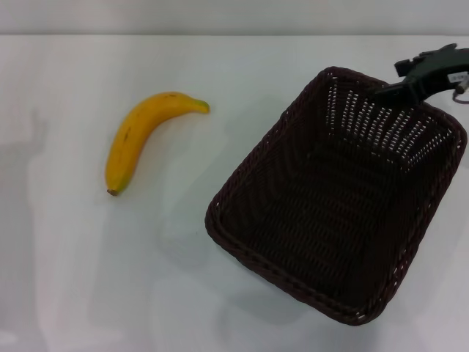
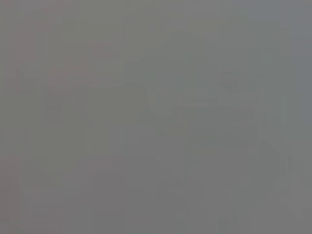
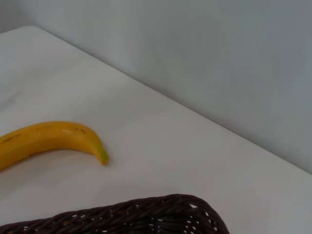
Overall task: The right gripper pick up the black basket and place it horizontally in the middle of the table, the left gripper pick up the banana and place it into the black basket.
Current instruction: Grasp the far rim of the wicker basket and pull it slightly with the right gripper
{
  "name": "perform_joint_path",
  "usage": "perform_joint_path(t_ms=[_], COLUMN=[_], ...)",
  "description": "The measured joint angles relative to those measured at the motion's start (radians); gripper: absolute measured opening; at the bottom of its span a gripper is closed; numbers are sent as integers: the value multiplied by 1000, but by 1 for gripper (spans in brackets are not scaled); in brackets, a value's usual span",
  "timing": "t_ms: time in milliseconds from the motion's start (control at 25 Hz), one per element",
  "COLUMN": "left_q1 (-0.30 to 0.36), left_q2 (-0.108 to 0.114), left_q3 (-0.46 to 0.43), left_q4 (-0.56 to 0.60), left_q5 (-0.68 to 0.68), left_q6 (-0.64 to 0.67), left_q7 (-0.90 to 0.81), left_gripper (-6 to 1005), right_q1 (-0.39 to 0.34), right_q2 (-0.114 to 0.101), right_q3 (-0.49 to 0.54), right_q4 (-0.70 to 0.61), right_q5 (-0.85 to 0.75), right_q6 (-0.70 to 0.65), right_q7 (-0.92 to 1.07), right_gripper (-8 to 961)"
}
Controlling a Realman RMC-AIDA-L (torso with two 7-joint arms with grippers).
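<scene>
Right pincer (image 1: 419, 77) at the far right rim of the black basket (image 1: 337, 198), reaching in from the right edge of the head view; it is open. Basket resting skewed on the white desk (image 1: 220, 66), right of centre, open side up. Banana (image 1: 143, 136) lying on the desk left of the basket, well apart, green stem end toward it. Left pincer nowhere in sight.
</scene>
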Motion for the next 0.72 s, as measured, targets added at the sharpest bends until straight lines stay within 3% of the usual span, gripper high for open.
perform_joint_path(t_ms=[720], left_q1=[12], left_q2=[0], left_q3=[2], left_q4=[-1], left_q5=[0], left_q6=[1], left_q7=[-1], left_gripper=[838], right_q1=[23], right_q2=[0], right_q3=[0], right_q4=[-189], right_q5=[4], right_q6=[-76], right_q7=[-66], right_gripper=[768])
